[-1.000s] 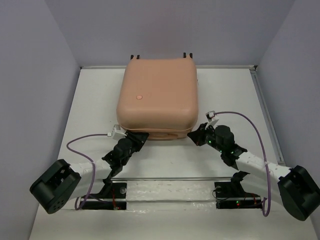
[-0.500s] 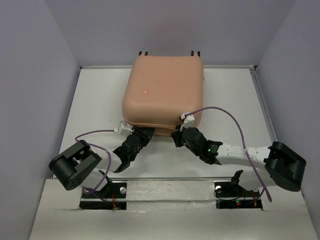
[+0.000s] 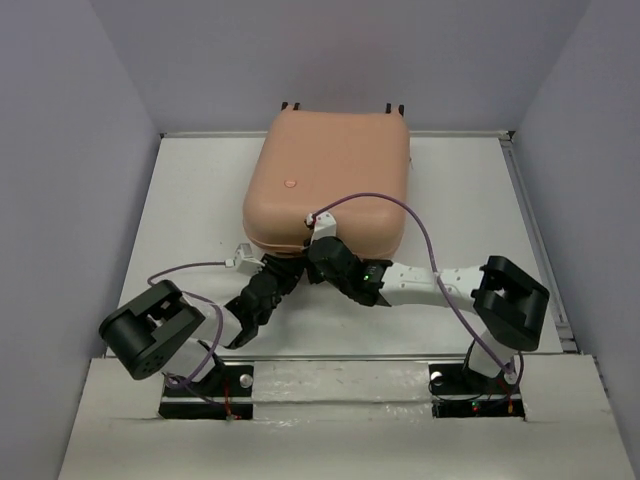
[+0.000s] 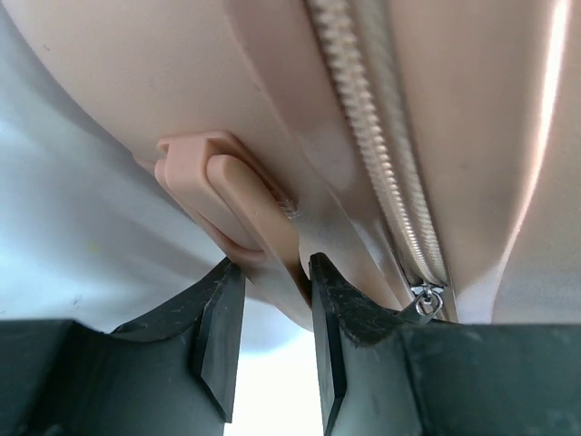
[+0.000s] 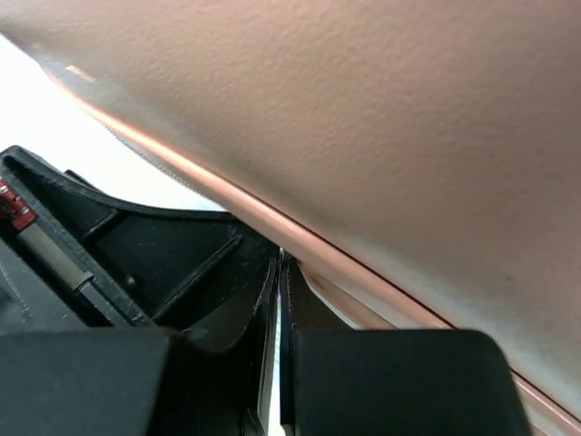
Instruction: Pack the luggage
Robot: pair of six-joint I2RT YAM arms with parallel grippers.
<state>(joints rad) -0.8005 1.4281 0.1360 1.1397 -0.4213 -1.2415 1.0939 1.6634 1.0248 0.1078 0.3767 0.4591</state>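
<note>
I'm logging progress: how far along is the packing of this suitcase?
Done: the suitcase lies flat with its lid down, and the zipper looks meshed where the left wrist view shows it.
In hand: the left gripper appears to pinch the carry handle, and the right gripper, shut, sits at the suitcase's near edge.
Left: whether the zipper is closed all round cannot be told.

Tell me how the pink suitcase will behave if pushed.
The luggage is probably stiff: its shell looks hard. Lying flat on its broad side, it should slide, not roll or tip. Its smooth surface may be slippery.
</note>
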